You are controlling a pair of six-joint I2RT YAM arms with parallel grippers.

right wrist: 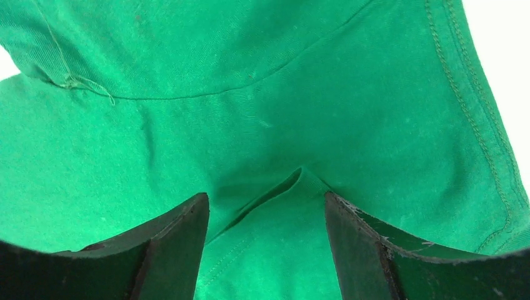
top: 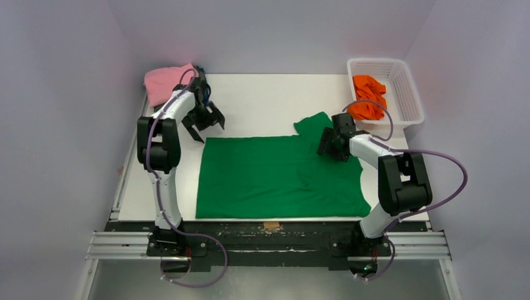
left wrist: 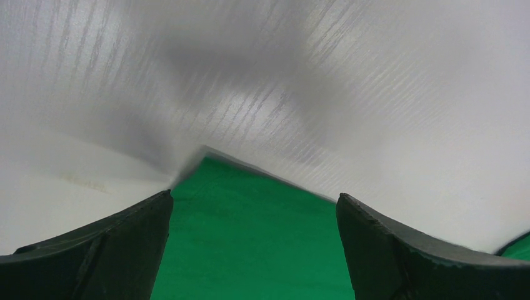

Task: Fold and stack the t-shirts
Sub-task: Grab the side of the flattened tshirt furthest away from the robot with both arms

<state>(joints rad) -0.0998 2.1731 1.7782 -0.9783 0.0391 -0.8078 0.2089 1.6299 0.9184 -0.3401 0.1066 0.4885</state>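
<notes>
White table (top: pixel 262 100) under green t-shirt (top: pixel 275 178)

Left arm (top: pixel 165 199) and right arm (top: pixel 370 147): white shells, black joints; purple cables (top: pixel 451 162); scuffed black fingers (left wrist: pixel 94 253).

A white table (top: pixel 269 100) lies under the left gripper (top: pixel 207 128) and the right gripper (top: pixel 331 150). Pale grey walls (top: pixel 275 31) stand behind them and out to both sides. In front of the grippers runs a metal rail (top: pixel 269 245), then a grey floor (top: pixel 269 281). The light is soft and even
</notes>
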